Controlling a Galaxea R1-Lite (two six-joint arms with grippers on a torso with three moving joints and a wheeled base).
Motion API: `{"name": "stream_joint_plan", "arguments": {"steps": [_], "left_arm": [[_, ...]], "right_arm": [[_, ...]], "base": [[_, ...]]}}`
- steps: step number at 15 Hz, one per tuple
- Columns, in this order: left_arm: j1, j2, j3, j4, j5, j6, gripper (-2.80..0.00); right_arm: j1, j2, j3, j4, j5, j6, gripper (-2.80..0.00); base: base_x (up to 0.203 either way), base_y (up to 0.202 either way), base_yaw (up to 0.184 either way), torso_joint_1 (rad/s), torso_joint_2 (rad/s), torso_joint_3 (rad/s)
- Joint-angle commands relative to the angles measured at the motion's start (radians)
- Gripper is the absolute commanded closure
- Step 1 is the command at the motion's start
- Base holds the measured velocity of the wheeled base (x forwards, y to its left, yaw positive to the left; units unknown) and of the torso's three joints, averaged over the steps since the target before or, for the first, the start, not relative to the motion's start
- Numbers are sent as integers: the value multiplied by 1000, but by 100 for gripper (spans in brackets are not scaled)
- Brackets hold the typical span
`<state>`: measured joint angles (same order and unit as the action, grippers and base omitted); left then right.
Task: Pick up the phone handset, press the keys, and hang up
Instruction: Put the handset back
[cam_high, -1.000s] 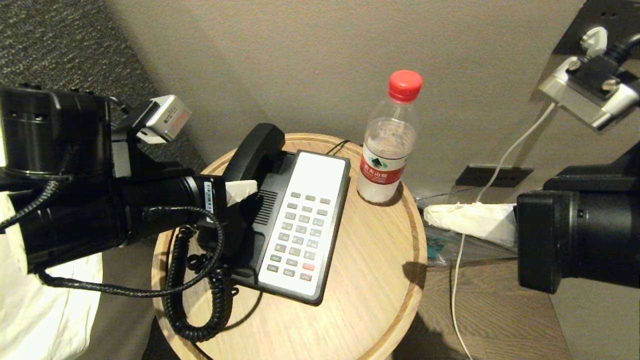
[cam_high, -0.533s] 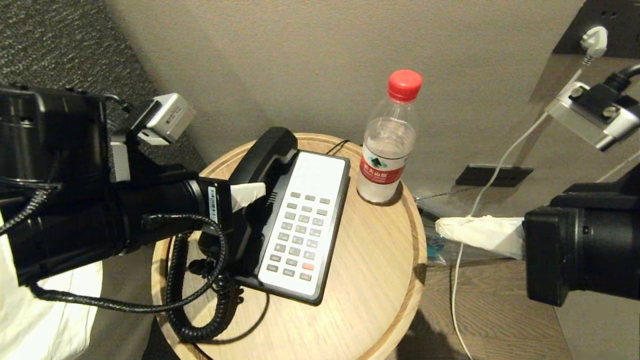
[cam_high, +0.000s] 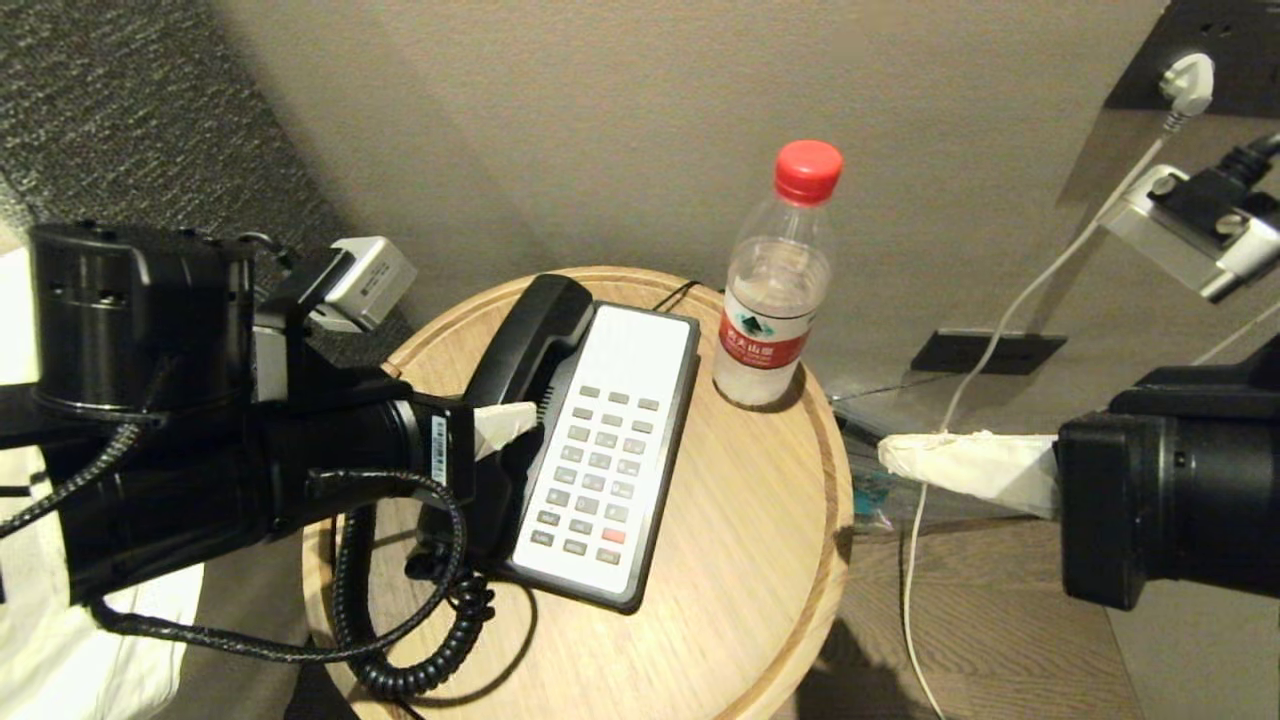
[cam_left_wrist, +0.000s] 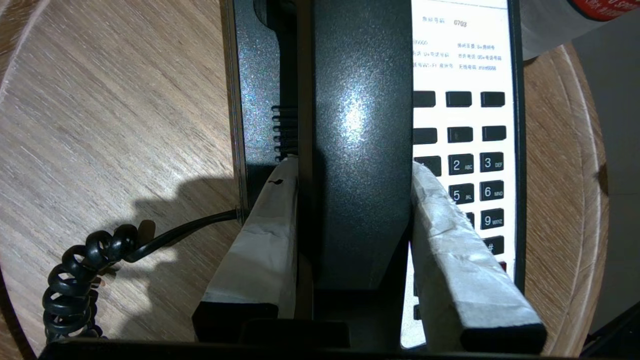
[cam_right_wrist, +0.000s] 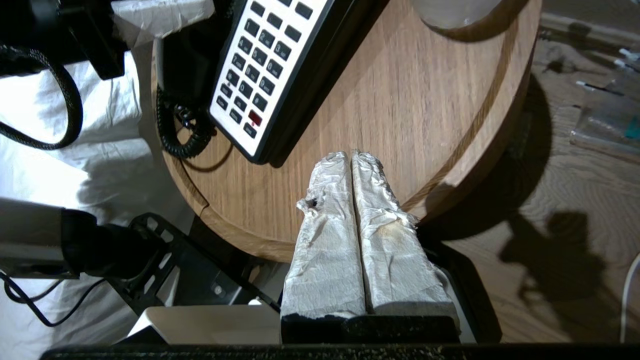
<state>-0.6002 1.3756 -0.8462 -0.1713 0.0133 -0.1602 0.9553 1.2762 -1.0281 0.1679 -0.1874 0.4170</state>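
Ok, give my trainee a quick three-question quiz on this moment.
1. True or false: the left gripper has its fingers on either side of the handset.
2. Which colour is the bottle cap: A red, B blue, C green?
3. What state are the right gripper fingers in, beside the table?

Key: 1 true. 2 A. 3 Pressed together, holding nothing.
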Motion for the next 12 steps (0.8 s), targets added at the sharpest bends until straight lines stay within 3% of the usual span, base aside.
{"name": "stream_joint_plan", "arguments": {"steps": [1,6,11,12], "left_arm": [[0,21,-10,6,2,-1,0],[1,63,-68,4,68,13,0],[0,71,-53,1,65,11,0],[0,68,-54,-1,66,8,-20]], "right_arm": [[-1,-1,9,1,-1,2,0],[-7,-25,51,-1,3,2,0],[-10,-29,57,-1,8,2,0],[-11,-30,59,1,8,1,0]], "base": [[0,0,0,0,0,0],[0,0,0,0,0,0],[0,0,0,0,0,0],[0,0,0,0,0,0]]}}
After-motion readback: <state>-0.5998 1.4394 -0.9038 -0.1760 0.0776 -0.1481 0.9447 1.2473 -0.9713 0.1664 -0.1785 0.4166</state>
